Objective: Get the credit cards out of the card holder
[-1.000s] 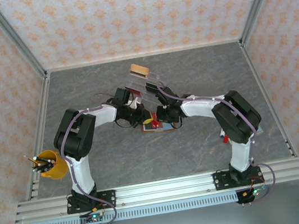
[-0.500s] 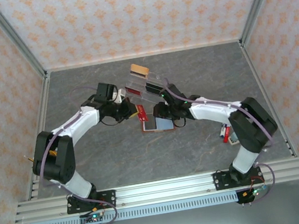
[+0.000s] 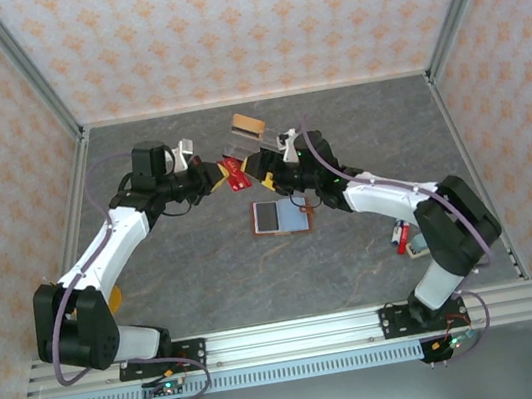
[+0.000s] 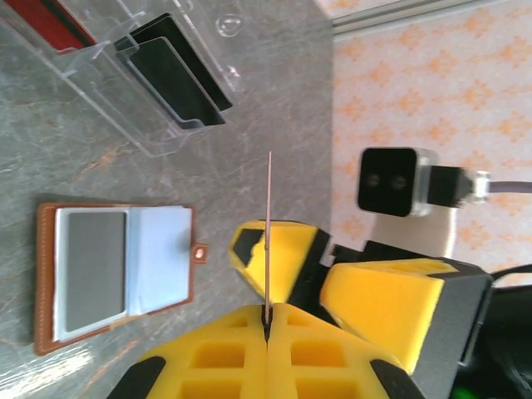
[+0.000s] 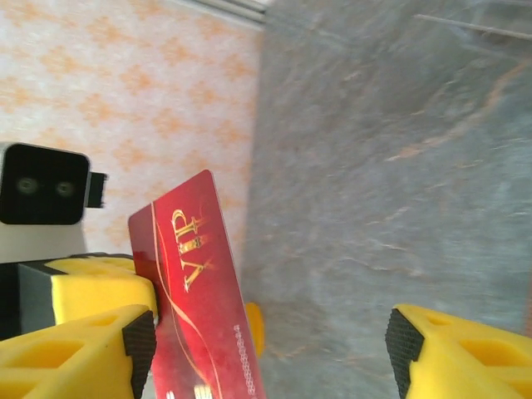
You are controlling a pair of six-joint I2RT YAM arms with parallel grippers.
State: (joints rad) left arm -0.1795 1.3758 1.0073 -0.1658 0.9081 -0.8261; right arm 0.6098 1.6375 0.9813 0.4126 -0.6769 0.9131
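While in left fingers (image 4: 208,366), one card (image 5: 199,283)

I see the red VIP card (image 5: 204,291) raised clear of the desk (image 3: 206,270); the brown card holder (image 3: 281,216) lies open, flat, panels up.

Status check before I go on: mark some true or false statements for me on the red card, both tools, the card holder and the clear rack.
1. The left tool is shut on the red card. True.
2. The right tool is clamped on the red card. False: its jaws stand wide apart, and the card is next to one finger.
3. The card holder lies folded shut on the table. False: it lies open, inner panels up.
4. Black cards stand in the clear rack. True.
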